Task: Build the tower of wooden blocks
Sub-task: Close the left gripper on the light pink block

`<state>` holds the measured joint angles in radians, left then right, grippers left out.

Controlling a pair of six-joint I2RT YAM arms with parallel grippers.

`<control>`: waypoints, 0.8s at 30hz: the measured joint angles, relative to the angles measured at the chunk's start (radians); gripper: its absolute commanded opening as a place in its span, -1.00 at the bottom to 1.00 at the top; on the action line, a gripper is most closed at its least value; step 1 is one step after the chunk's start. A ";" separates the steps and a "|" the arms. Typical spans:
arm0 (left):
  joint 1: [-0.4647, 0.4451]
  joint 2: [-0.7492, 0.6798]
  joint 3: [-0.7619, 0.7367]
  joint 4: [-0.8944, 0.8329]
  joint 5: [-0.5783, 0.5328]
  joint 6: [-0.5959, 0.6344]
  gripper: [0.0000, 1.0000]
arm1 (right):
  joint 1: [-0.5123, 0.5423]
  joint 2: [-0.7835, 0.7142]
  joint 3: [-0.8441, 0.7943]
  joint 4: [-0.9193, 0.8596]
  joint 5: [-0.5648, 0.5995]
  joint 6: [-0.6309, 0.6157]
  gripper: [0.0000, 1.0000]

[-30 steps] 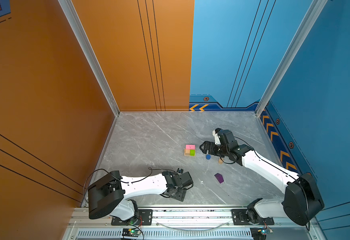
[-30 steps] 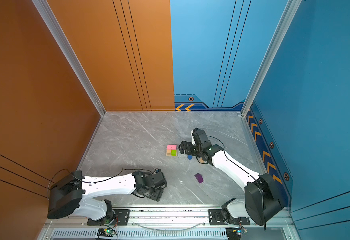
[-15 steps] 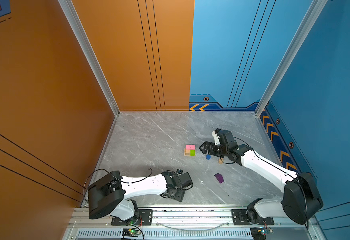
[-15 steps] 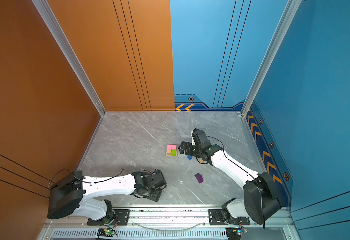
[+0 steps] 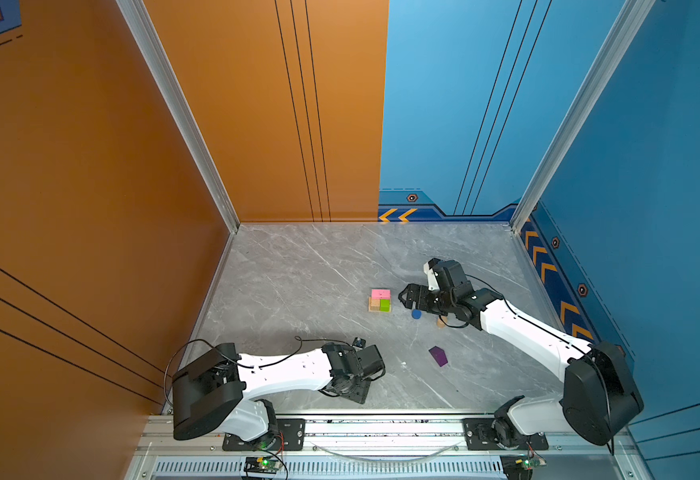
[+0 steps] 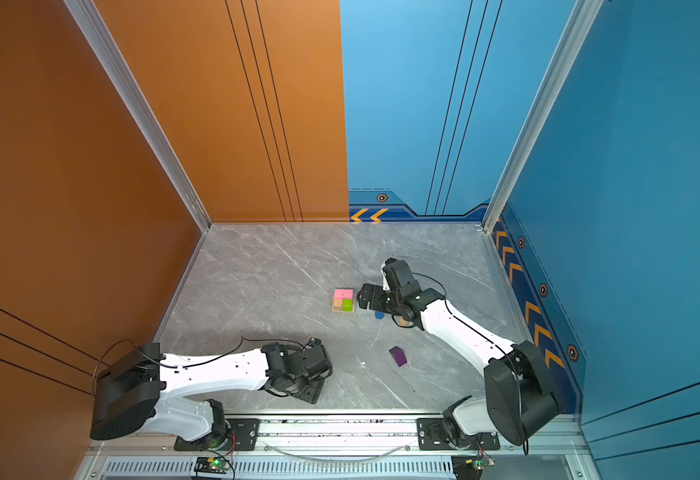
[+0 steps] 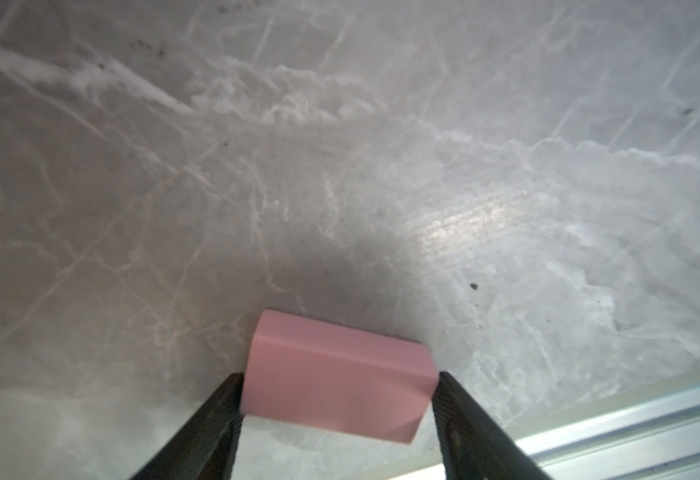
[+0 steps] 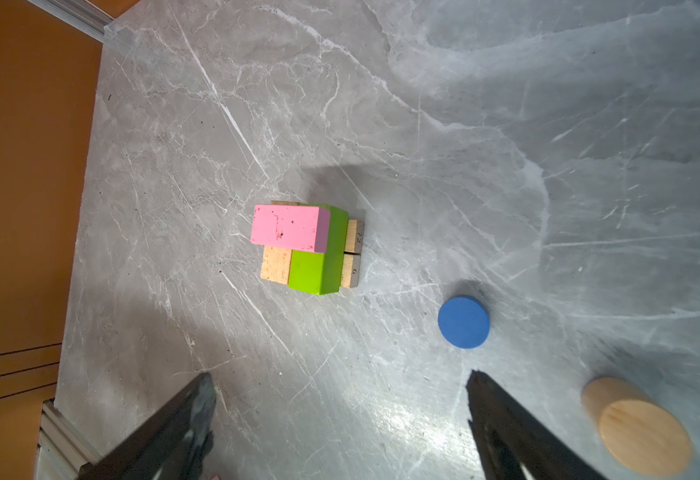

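Faintly, marks like "72" and "6" showed on tan bars [image 8: 352, 237] at base of wood block tower [image 8: 306, 245]. Tower stood mid-table [image 5: 298, 282], with lime-green bar [image 8: 319, 266] and pink slab [image 8: 286, 228] on top. Left gripper [image 7: 338, 380] clamped second pink slab [image 7: 331, 357], fingers [image 7: 215, 415] touching both ends, near front rail [image 7: 631, 424]. Right gripper [image 8: 340, 378] gaped wide and empty, near tower. Blue cylinder [image 8: 463, 322] sat just beside one finger, tan cylinder [image 8: 639, 428] farther out. Purple peaked block [image 5: 438, 356] lay apart.
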<state>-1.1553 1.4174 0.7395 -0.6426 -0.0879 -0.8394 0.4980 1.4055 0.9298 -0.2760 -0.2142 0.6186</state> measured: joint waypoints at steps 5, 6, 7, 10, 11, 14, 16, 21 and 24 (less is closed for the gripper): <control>-0.005 -0.003 0.000 0.000 0.006 0.000 0.45 | 0.000 0.005 0.000 0.000 0.000 0.006 0.90; -0.005 -0.003 0.000 0.000 0.007 0.000 0.45 | 0.000 0.006 0.000 0.000 0.000 0.007 0.90; -0.005 -0.003 0.000 0.000 0.008 0.000 0.45 | 0.000 0.007 0.000 0.000 0.000 0.007 0.91; -0.005 -0.002 0.000 0.000 0.011 -0.001 0.42 | 0.000 0.009 0.000 0.000 -0.001 0.007 0.90; -0.005 -0.002 0.000 0.000 0.011 -0.001 0.41 | 0.000 0.009 0.000 0.000 0.000 0.007 0.90; -0.005 -0.002 0.000 0.000 0.011 -0.008 0.37 | 0.000 0.009 0.000 0.000 -0.001 0.007 0.91; -0.005 -0.002 0.000 0.000 0.011 -0.008 0.35 | 0.000 0.009 0.000 0.000 -0.001 0.007 0.90; -0.005 -0.002 0.000 0.000 0.013 -0.015 0.34 | 0.000 0.009 -0.002 0.000 -0.001 0.007 0.90; -0.005 0.001 0.000 0.000 0.014 -0.015 0.38 | 0.000 0.009 -0.002 0.000 -0.001 0.007 0.90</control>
<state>-1.1599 1.4181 0.7399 -0.6426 -0.0742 -0.8547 0.4980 1.4143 0.9279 -0.2760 -0.2150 0.6258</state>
